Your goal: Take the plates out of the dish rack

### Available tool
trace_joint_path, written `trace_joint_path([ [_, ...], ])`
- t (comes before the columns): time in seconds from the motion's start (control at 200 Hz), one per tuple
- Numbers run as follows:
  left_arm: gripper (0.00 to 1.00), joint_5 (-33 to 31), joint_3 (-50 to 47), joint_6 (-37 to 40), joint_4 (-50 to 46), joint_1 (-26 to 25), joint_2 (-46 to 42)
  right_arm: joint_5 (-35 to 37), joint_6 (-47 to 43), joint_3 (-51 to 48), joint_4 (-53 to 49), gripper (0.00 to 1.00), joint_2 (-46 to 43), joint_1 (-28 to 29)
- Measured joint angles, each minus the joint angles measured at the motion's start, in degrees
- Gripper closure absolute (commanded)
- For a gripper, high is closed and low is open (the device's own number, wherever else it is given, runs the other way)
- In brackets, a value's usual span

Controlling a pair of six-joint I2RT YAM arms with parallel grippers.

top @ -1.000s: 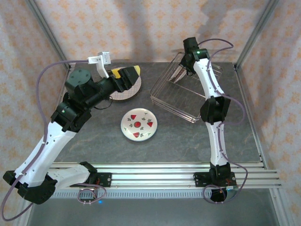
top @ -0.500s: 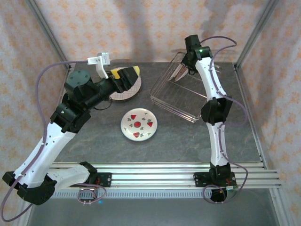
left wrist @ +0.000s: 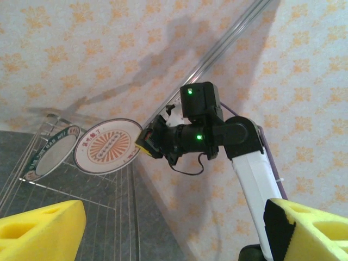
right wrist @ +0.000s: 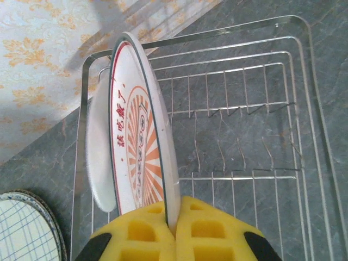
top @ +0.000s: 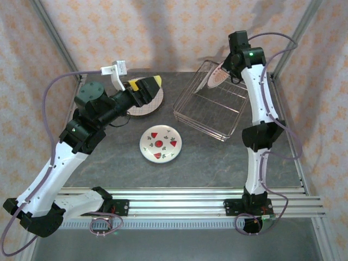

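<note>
Since the right gripper (right wrist: 174,217) had its yellow pads (right wrist: 212,234) pinched shut on the rim of the orange-patterned plate (right wrist: 138,157), the step in hand read as pulling that plate out of the rack (top: 217,111). In the top view the rack sat at about 1 o'clock on the table (top: 206,157), and the gripped plate stood on edge, tilted, at the rack's 11 o'clock corner. Whether its lower edge was free of the prongs (right wrist: 217,152) couldn't be told. A pale plate (right wrist: 98,157) stood right behind it in the rack, close enough that they may have been touching. Two plates were already out. The plaid plate (top: 145,111) lay flat at 11 o'clock on the table, and the plate with red shapes (top: 160,144) lay near the middle, at 7 o'clock from the rack. The left gripper (top: 145,84) hung over the plaid plate with its pads spread wide, holding nothing. So, as a guess, the job was roughly half done, with two plates left to go. The next move probably called for a straight lift until the plate cleared the wire. After that would come a swing toward bare table at 6 o'clock from the rack, laying the plate flat before letting go. The risks I saw were the rim grip being narrow, so the plate could pivot in the pads, and the pale plate being dragged along or knocked if the lift went crooked. A set-down well clear of the plate with red shapes looked safest.
</note>
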Motion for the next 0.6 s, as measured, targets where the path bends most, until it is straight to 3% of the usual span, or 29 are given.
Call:
trace_joint_path([
  [0.601,0.15,1.29,0.02,-5.88,4.44,0.0,5.25,2.93,-4.55,-7.93,-5.77,1.0,-18.32,-1.66],
])
